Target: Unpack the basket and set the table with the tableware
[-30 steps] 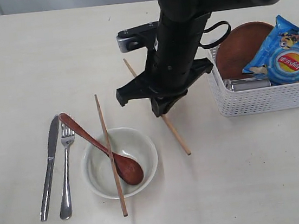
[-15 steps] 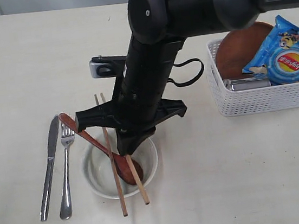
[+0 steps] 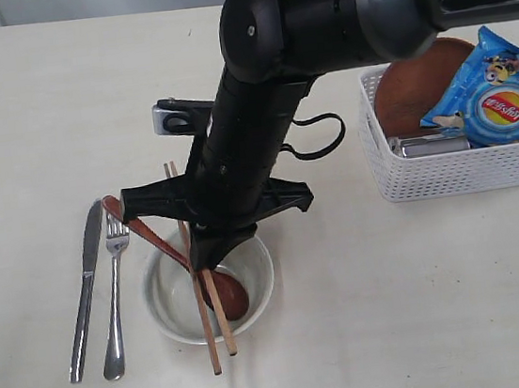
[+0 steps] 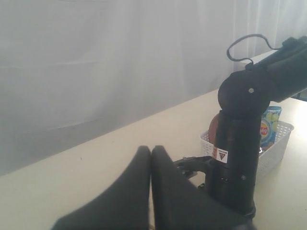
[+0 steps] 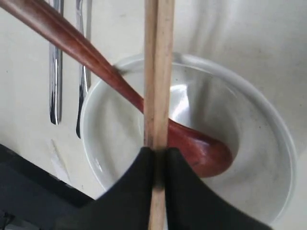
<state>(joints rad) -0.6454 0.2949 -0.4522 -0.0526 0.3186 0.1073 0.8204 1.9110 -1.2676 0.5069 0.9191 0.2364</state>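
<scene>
The left pincer (image 4: pixel 150 154) is sitting closed, empty. Left of the right pincer (image 5: pixel 156 155), one knife (image 3: pixel 84 293) and one fork (image 3: pixel 114 306) are lying beside open table (image 3: pixel 397 310). It is pinching one chopstick (image 3: pixel 222 323) over one bowl (image 3: pixel 172 311), with one spoon (image 3: pixel 147 234) and a second chopstick (image 3: pixel 209 344) resting across it. Well right, past bare table, one basket (image 3: pixel 456 175) is holding one plate (image 3: pixel 413 90), one cup (image 3: pixel 429 145) and one bag (image 3: pixel 498 94).

We see our right hand (image 5: pixel 157 158) pinching a wooden chopstick (image 5: pixel 160 72) over the white bowl (image 5: pixel 268 120), where a red-brown wooden spoon (image 5: pixel 72 40) rests, its handle crossing the rim. A steel knife (image 5: pixel 55 72) and fork (image 5: pixel 84 76) lie on the bench (image 5: pixel 230 28) beside it.
</scene>
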